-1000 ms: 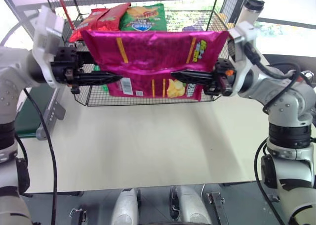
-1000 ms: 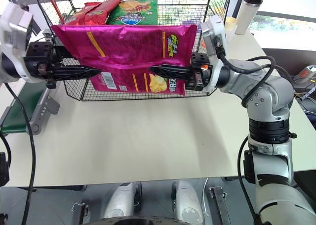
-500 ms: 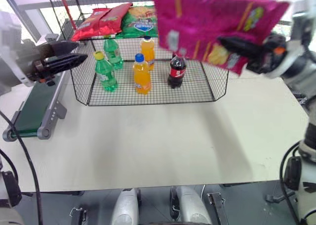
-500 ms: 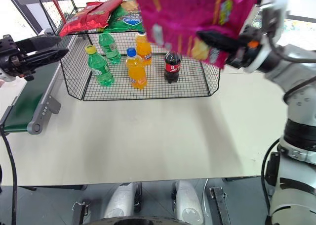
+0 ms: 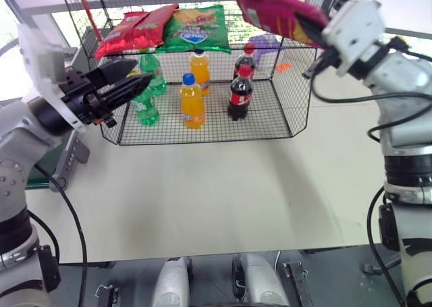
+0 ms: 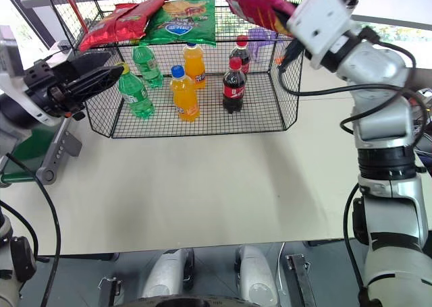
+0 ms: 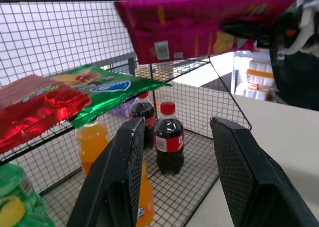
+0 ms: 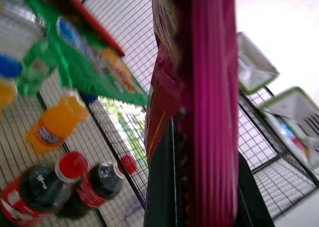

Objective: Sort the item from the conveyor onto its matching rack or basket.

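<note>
left gripper (image 5: 145,81) is hanging free now, jaws apart and empty; right gripper (image 8: 199,187), jaws clamped on the bag (image 5: 277,10), is carrying it alone above the rack (image 5: 297,104), nearing shelf placement.

chip bag (image 5: 277,10): shiny magenta-pink | shelf bags: red (image 5: 131,29), green (image 5: 196,28) | bottles: green (image 5: 145,101), orange (image 5: 192,101), dark cola with red caps (image 5: 240,94) | rack (image 5: 297,84): black wire grid
</note>
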Motion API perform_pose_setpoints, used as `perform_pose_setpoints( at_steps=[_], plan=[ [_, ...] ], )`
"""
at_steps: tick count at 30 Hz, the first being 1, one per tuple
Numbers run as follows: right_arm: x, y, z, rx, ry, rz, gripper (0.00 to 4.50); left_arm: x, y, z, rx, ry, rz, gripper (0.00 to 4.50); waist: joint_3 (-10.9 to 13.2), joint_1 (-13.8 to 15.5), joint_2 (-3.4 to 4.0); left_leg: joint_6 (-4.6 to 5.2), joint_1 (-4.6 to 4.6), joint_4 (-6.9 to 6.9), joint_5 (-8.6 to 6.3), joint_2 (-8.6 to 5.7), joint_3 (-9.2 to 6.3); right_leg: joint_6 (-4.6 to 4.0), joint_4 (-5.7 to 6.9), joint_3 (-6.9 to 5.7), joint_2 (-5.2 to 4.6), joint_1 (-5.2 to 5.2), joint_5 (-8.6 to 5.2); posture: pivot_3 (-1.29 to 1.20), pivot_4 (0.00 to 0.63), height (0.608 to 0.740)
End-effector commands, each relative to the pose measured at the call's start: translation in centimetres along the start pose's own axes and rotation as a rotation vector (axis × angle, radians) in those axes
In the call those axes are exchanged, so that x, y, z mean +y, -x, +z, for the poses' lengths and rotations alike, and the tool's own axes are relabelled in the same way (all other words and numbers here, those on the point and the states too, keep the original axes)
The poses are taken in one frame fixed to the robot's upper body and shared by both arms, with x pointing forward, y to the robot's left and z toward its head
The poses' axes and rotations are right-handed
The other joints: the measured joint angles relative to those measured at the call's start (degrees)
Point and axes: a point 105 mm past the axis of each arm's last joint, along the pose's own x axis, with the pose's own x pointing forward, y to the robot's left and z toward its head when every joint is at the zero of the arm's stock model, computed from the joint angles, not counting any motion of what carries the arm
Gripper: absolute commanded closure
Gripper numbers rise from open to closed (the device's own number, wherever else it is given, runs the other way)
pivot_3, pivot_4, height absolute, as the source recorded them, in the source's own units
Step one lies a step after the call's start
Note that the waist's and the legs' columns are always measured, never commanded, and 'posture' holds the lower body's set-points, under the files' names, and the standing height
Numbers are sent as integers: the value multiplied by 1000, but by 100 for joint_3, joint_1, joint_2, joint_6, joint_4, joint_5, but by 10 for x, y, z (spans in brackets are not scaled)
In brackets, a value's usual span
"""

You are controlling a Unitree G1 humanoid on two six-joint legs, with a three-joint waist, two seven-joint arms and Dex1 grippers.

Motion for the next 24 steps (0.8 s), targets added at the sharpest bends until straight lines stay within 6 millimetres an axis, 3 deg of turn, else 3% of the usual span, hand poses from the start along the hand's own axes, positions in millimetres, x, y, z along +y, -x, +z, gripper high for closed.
perform_pose_setpoints(
  at_steps=[1, 10, 19, 24],
  plan=[
    [-11, -9, -3, 29, 238, -37, 4500, -5, 4, 10, -52, -28, 15, 2343, 1, -5, -1, 0, -1, 0, 0, -1, 1, 1, -1, 1, -1, 0, 1, 0, 150, 740],
    [-14, -26, -33, 210, 588, -76, 4500, -5, 6, 4, -66, 1, 45, 2343, 0, -11, -1, -1, 0, 0, 0, -2, 2, 0, 0, 8, 0, -1, 2, 0, 150, 740],
    [3, -64, -32, 301, 342, -66, 4500, -6, -1, -5, -72, 20, 50, 2343, 0, -31, -2, 0, 4, -3, 1, 2, 1, -4, 4, 10, 6, -1, 6, 0, 150, 740],
    [9, -71, -38, 344, 300, -24, 4500, -7, 0, -8, -74, 20, 66, 2343, -2, 1, -5, 0, 0, 0, 1, 1, 1, -3, 0, 9, 4, -1, 6, 0, 150, 740]
  ],
)
